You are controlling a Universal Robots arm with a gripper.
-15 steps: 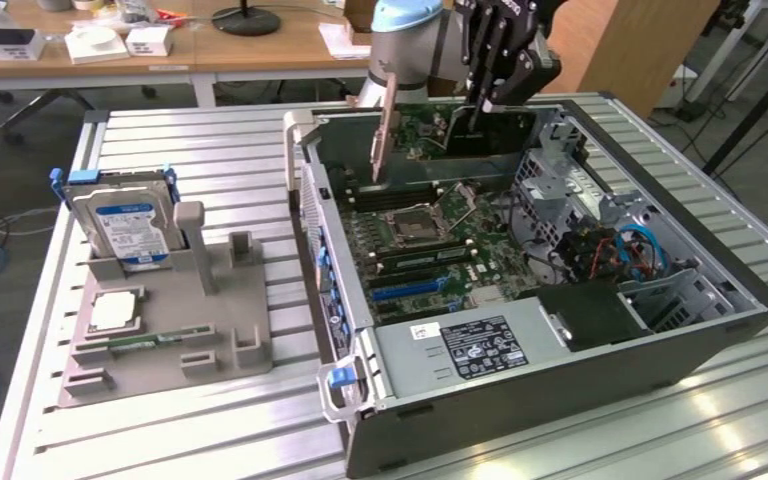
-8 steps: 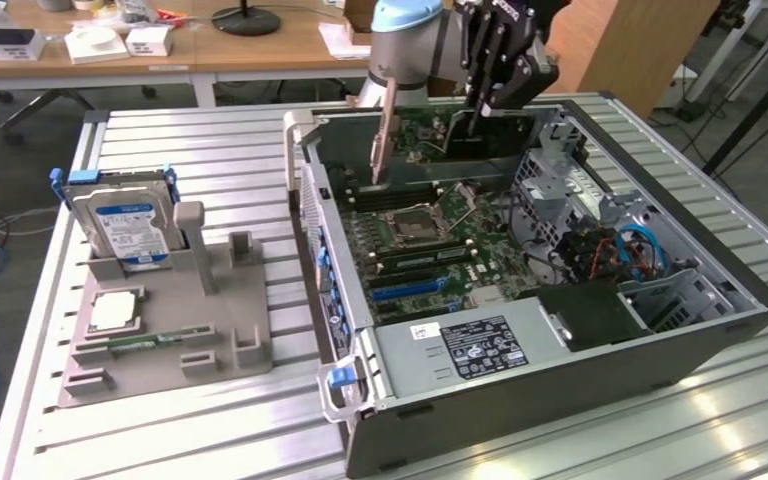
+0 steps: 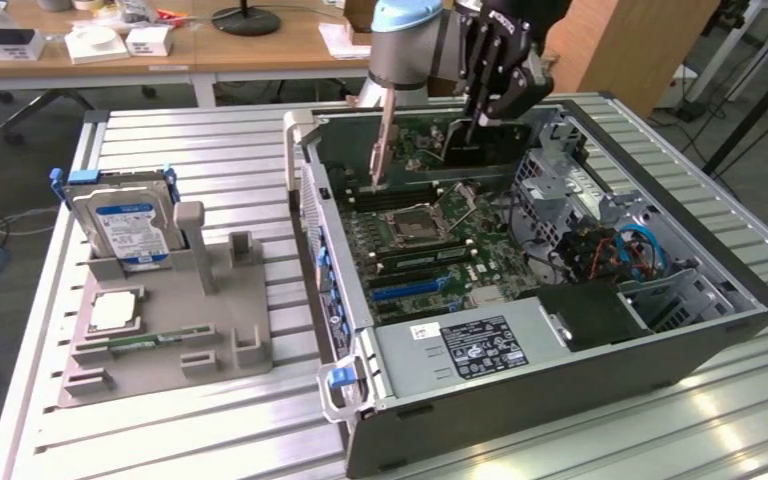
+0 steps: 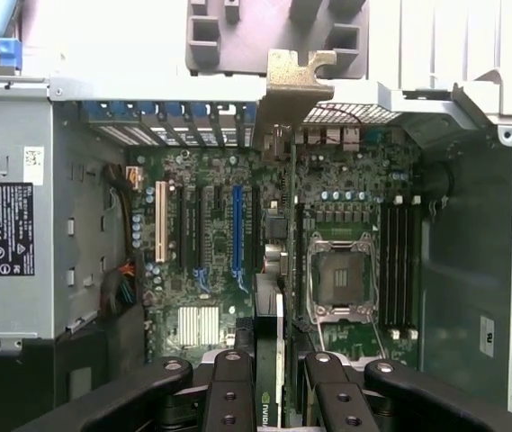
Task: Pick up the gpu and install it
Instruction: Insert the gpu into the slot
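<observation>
The gpu (image 3: 480, 148) is off the table (image 3: 197, 150) and clamped on edge in the claw (image 3: 488, 112), hanging over the open computer case (image 3: 558, 400) at the upper centre of the exterior view, so we judge the pick-up done. Seating it is what's left: in the wrist view it floats above the motherboard (image 4: 202, 270), its edge parallel to the blue slot (image 4: 236, 234). The arm (image 3: 404, 40) drops from the frame's top edge — claw pointing down.

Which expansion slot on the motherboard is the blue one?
The long slot at the row's end toward the CPU socket; the next ones are black, the far-end one white.
</observation>
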